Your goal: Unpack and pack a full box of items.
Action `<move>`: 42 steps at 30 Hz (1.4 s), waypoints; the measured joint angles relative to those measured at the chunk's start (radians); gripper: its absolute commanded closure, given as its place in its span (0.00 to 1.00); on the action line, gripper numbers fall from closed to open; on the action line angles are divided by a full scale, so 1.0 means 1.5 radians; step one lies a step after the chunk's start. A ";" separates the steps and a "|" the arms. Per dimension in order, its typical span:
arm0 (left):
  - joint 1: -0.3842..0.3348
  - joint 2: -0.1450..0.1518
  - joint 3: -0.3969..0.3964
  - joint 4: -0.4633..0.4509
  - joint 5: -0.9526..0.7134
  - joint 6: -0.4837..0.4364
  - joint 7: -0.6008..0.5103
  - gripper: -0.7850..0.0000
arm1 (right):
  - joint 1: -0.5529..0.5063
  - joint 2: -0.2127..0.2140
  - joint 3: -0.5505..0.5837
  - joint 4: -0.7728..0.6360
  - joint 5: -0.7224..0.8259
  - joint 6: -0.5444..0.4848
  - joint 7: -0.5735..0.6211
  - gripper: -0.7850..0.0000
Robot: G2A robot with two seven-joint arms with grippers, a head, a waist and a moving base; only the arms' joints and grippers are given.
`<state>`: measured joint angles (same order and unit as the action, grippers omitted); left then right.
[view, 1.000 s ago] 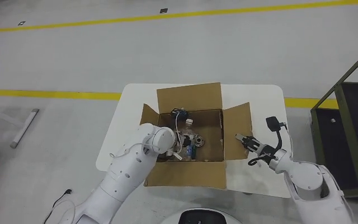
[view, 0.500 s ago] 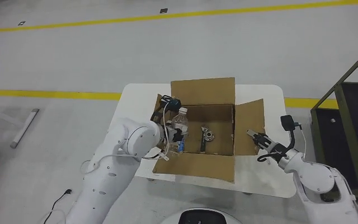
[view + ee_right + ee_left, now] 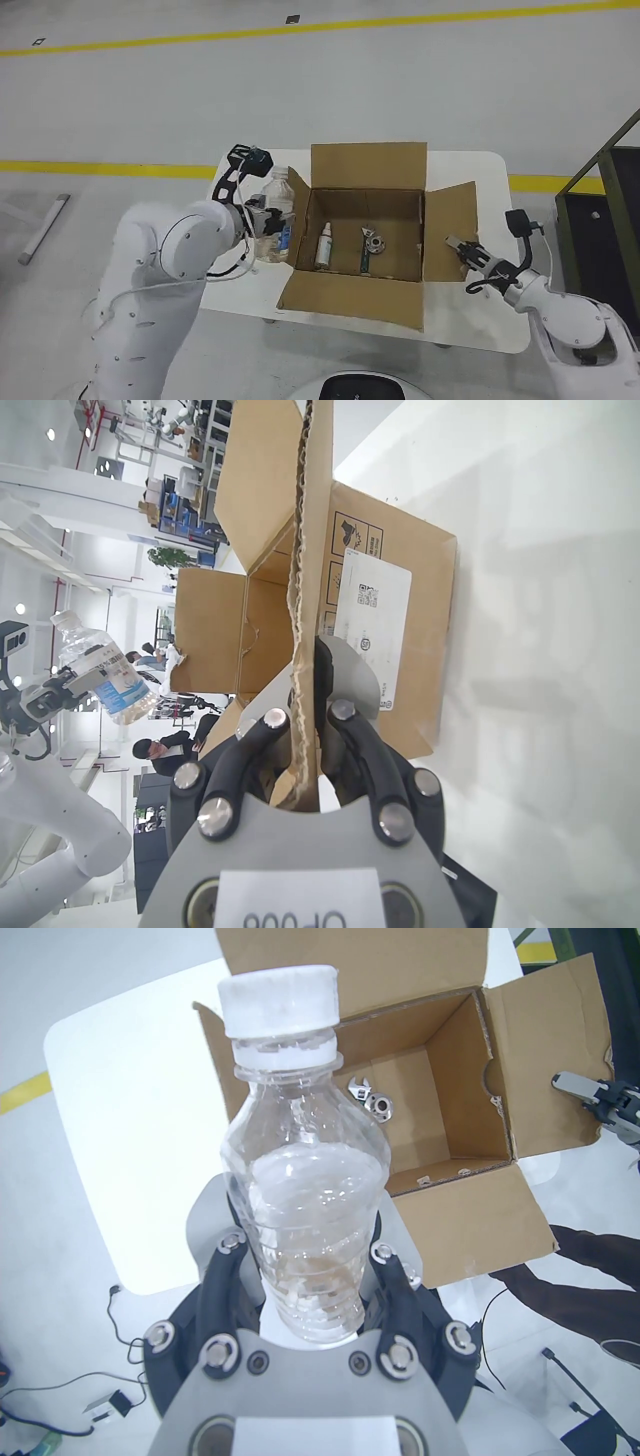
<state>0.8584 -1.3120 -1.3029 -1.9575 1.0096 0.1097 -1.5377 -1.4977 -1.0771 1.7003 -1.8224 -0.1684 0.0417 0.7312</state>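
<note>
An open cardboard box point(image 3: 365, 290) stands on the white table point(image 3: 470, 170). Inside lie a small white bottle point(image 3: 324, 245), a wrench point(image 3: 361, 256) and a metal flange point(image 3: 373, 241). My left gripper point(image 3: 264, 226) is shut on the lower body of a clear water bottle point(image 3: 277, 205) with a white cap, held tilted just outside the box's left wall. From the left wrist the water bottle point(image 3: 305, 1168) stands between the fingers point(image 3: 387, 1273), with the box point(image 3: 500, 1053) beyond. My right gripper point(image 3: 306, 695) is shut on the edge of the box's right flap point(image 3: 305, 550); from above, that right gripper point(image 3: 463, 249) meets the flap point(image 3: 449, 232).
A dark metal cart point(image 3: 600, 220) stands off the table's right side. The table's left part point(image 3: 235, 175) beside the box is bare white surface. Cables lie on the floor point(image 3: 100, 1393) below the left arm.
My left arm has lifted the water bottle out of the box and carried it left, past the left wall. The box has shifted slightly right, its flap still in my right gripper.
</note>
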 measured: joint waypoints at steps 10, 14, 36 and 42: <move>0.056 0.050 -0.003 0.095 0.110 -0.024 0.001 1.00 | -0.001 0.003 -0.005 0.017 -0.004 -0.013 0.004 1.00; 0.056 0.053 -0.001 0.101 0.110 -0.024 0.001 1.00 | 0.001 0.004 -0.008 0.023 -0.004 -0.016 0.005 1.00; 0.071 0.047 0.067 0.195 0.130 -0.047 0.070 1.00 | 0.005 0.014 0.011 0.033 -0.009 -0.048 0.017 1.00; 0.065 0.043 0.098 0.294 0.180 -0.043 0.127 1.00 | -0.003 0.017 0.028 0.035 -0.002 -0.056 0.017 1.00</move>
<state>0.9555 -1.2475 -1.1567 -1.5171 1.2798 0.0451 -1.3478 -1.5020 -1.0523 1.7415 -1.7696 -0.1717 -0.0424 0.7571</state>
